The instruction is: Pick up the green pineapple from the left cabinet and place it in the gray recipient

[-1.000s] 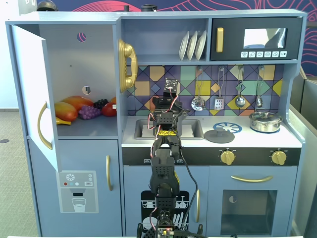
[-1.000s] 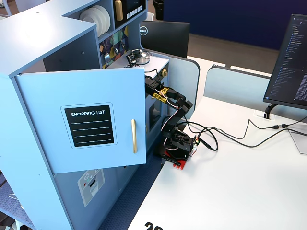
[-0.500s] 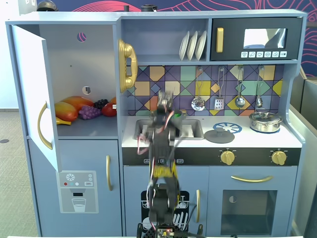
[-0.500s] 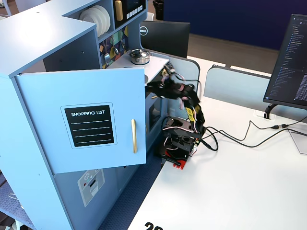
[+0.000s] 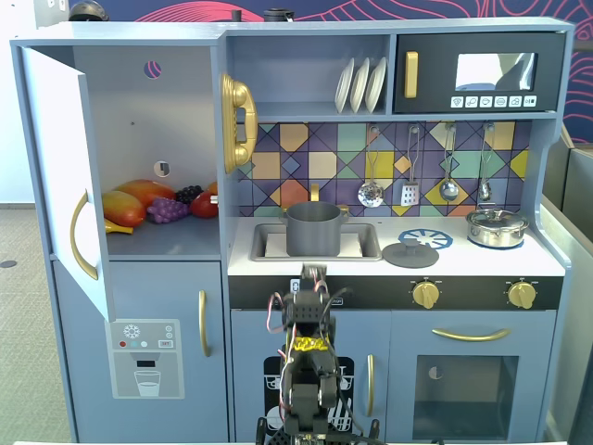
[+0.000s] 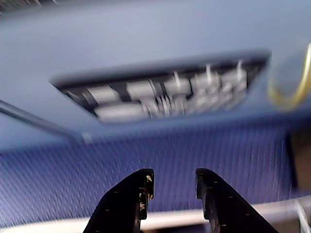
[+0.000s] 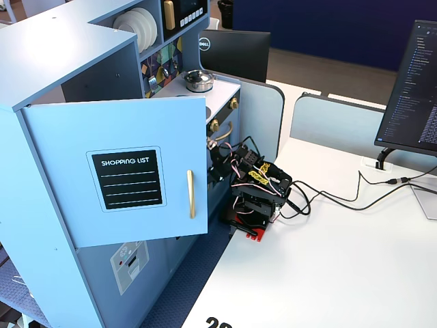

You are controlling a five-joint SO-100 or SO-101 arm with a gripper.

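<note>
The left cabinet [image 5: 139,102] stands open, its blue door [image 5: 54,158] swung out to the left; the door also shows in a fixed view [image 7: 143,130]. Orange, red and purple toy fruits [image 5: 153,204] lie on its shelf. No green pineapple shows in any view. The gray recipient [image 5: 313,229] stands in the sink. My gripper [image 5: 313,274] sits low in front of the counter edge, below the pot. In the wrist view the gripper [image 6: 172,178] is open and empty, facing the blurred blue cabinet front.
A gray lid [image 5: 410,253] lies on the counter right of the sink. A shiny silver lidded pot [image 5: 497,227] stands on the stove. The folded arm [image 7: 254,188] and its cables sit on the white table [image 7: 328,273] against the kitchen front. A monitor [image 7: 413,89] stands at right.
</note>
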